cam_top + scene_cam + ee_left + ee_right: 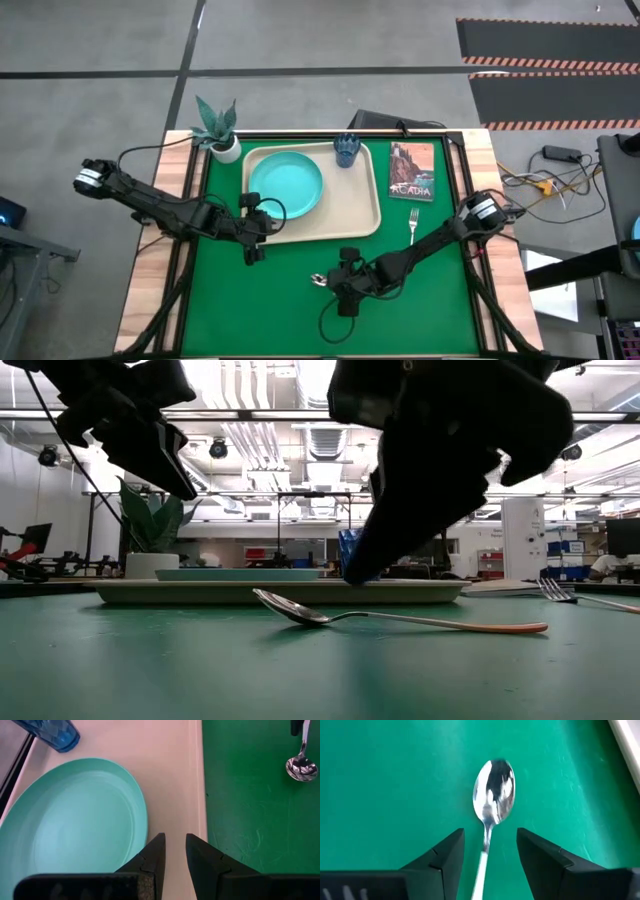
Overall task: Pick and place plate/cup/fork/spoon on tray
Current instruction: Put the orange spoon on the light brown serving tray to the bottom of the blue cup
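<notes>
Two dishes already sit on the large cream rectangular plastic tray [362, 222]: the round, shallow turquoise plastic plate [285, 186] lies on the half nearer the white pot with the green plant [222, 131], and the small blue translucent cup [346, 150] stands upright in the tray's far corner on the other side, apart from the plate. Off the tray, on the green table mat [260, 300], lies the slim spoon with a silver oval bowl [493, 791] and a pale orange handle, near the tray's front rim but not touching it. The right gripper [487, 851] hangs low over that spoon, its two dark fingers spread with the spoon's neck running between them; in the low view the spoon rests flat on the mat, and I cannot tell whether the fingers touch it. The left gripper [174, 851] hovers over the tray's front edge beside the plate's rim, its fingers a narrow gap apart and holding nothing. The fork with silver tines and a red-orange handle [413, 225] lies on the mat just past the tray's short side, below a printed card [412, 171] that lies beside the tray.
</notes>
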Motion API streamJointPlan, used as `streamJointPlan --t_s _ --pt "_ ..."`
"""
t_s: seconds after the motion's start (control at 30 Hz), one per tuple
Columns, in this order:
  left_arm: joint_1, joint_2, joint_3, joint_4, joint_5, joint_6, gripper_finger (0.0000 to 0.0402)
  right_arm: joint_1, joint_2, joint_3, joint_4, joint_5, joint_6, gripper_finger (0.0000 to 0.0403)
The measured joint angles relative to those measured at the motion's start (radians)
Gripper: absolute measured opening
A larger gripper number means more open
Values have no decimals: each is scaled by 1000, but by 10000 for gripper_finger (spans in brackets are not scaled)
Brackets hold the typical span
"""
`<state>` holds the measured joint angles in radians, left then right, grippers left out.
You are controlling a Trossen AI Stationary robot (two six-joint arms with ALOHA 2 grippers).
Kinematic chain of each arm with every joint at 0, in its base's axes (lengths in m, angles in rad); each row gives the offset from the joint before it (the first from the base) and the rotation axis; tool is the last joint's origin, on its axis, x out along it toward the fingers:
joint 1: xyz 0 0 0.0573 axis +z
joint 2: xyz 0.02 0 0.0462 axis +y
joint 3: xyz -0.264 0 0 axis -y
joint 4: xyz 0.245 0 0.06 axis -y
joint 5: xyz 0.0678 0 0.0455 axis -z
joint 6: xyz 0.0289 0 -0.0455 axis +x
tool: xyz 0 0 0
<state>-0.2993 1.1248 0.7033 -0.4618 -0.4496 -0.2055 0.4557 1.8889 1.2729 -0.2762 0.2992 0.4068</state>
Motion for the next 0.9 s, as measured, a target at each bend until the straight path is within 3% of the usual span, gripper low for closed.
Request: streamJointPlan --t_s 0.5,0.9 --pt "0 0 -1 0 0 0 61 0 0 -57 104 16 -3 166" --pt "0 0 -3 9 0 0 61 1 85 -47 164 16 -6 156"
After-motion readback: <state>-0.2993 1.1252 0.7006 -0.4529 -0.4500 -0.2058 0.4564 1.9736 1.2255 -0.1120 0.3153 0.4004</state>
